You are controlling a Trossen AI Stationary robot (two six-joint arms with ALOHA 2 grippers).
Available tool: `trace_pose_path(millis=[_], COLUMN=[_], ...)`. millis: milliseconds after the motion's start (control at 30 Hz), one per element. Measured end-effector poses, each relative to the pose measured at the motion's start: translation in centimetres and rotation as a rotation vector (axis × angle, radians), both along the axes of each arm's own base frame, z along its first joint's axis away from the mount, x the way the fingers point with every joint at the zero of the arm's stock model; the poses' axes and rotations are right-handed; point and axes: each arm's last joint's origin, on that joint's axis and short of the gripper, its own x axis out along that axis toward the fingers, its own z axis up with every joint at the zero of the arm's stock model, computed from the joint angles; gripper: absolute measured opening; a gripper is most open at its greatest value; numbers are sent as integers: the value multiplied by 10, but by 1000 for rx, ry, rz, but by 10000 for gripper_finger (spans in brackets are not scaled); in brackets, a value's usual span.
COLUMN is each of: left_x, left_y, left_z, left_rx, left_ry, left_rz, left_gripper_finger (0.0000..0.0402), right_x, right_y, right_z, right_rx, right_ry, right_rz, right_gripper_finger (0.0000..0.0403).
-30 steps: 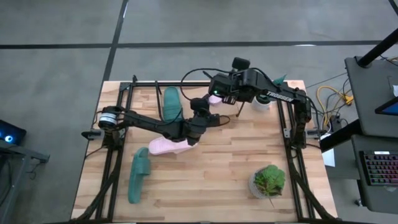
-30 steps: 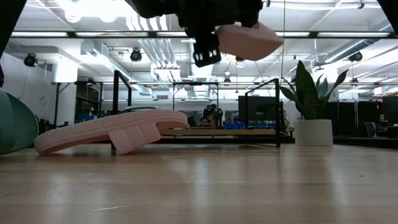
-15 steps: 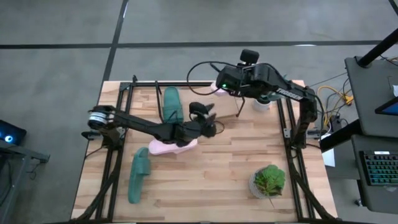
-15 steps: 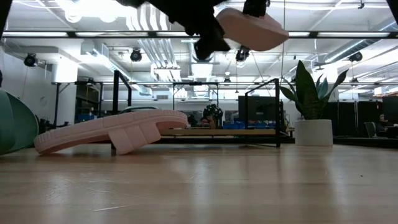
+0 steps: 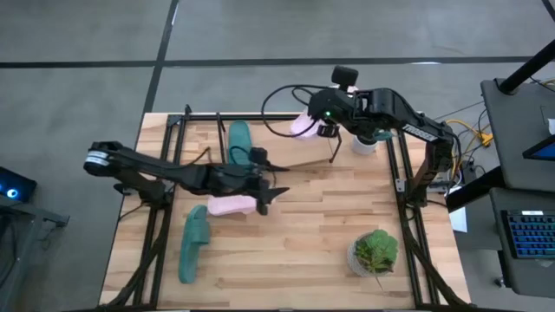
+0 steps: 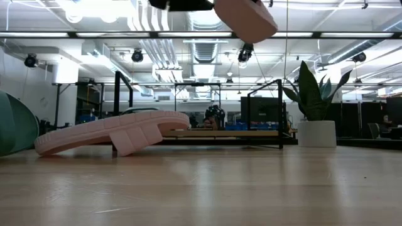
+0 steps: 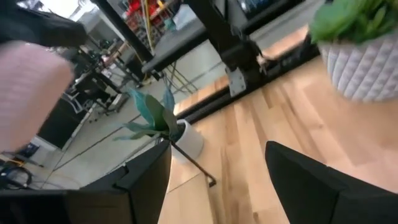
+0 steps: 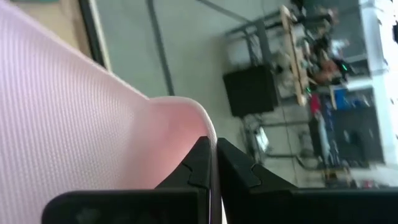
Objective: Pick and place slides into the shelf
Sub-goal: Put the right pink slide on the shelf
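Observation:
My right gripper (image 5: 314, 123) is shut on a pale pink slide (image 5: 303, 124), held high over the far end of the black wire shelf (image 5: 201, 119); the slide also shows in the low view (image 6: 246, 17). A teal slide (image 5: 238, 144) lies on the shelf's board. The second pink slide (image 5: 229, 205) rests on the table, propped on its strap (image 6: 133, 139). Another teal slide (image 5: 192, 243) lies near the table's left edge. My left gripper (image 5: 269, 180) hovers open just right of the pink slide on the table, touching nothing. My right gripper pinches a thin curved edge (image 8: 209, 134) of the pink slide between its two fingers (image 8: 198, 171). It reaches in from the table's right side. The slide is lifted clear and hangs tilted (image 6: 246, 17), well above the table.
A green plant in a white pot (image 5: 375, 254) stands near the table's right near corner. A small plant in a white pot (image 5: 368, 141) sits at the far right. Black arm-mount frames (image 5: 406, 182) run along both sides. Bare wood lies in the middle (image 5: 321, 217).
My left gripper drew back from beside the right gripper toward the near side, ending over the pink slide on the table. My right gripper carried its pink slide up and toward the far edge; the slide tipped more steeply.

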Motion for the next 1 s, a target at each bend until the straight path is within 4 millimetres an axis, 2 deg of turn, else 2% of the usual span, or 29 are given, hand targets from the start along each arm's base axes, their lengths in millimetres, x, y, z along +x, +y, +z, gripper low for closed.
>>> trace_pose_path(millis=[267,433,567,733,1000], left_x=[-46,-63,-69,-73,-74], left_y=[1,3,4,4,4], left_z=[-5,-13,-16,-18,-24], left_rx=[-99,-148,-159,-177,-211], left_ry=[-44,-57,-64,-84,-67], left_rz=[-7,-7,-10,-14,-7], left_gripper_finger=[245,245,245,245,245], right_x=[12,23,34,46,65], right_y=[4,7,7,5,3], right_z=[-1,-5,-11,-28,-74], right_rx=[-16,-5,-37,-57,-113], right_ry=[53,78,88,125,224], right_rz=[174,363,475,546,615], right_gripper_finger=[8,8,8,8,8])
